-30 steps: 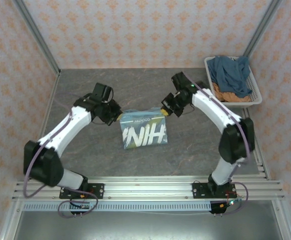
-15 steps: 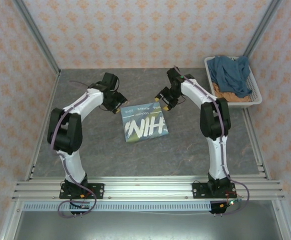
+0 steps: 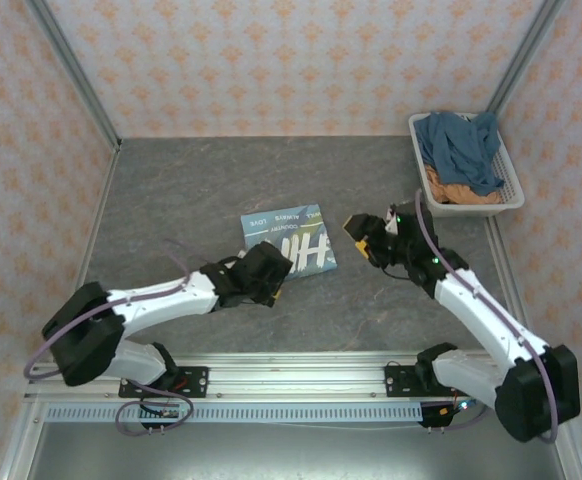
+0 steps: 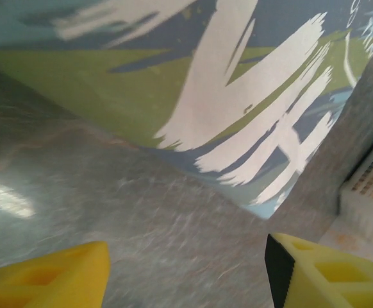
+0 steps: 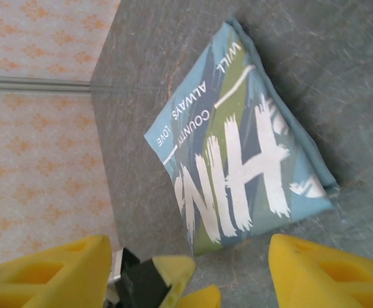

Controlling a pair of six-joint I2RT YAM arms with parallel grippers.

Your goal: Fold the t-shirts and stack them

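A folded light blue t-shirt (image 3: 293, 235) with white block lettering lies flat in the middle of the table, its print also in the left wrist view (image 4: 238, 109) and the right wrist view (image 5: 238, 173). My left gripper (image 3: 269, 282) is open just in front of its near left corner, yellow fingers (image 4: 52, 282) apart over bare table. My right gripper (image 3: 363, 236) is open to the shirt's right, holding nothing. A slate-blue t-shirt (image 3: 461, 145) and an orange one (image 3: 446, 188) lie bunched in the white basket (image 3: 513, 190).
The basket stands at the back right against the wall. The metal frame rail (image 3: 301, 375) runs along the near edge. The left gripper's yellow tip (image 5: 174, 276) shows at the bottom of the right wrist view.
Both arms have swung from the shirt's far corners back toward the near side. Both grippers have let go, and the shirt lies folded with its print partly hidden from above by the left gripper.
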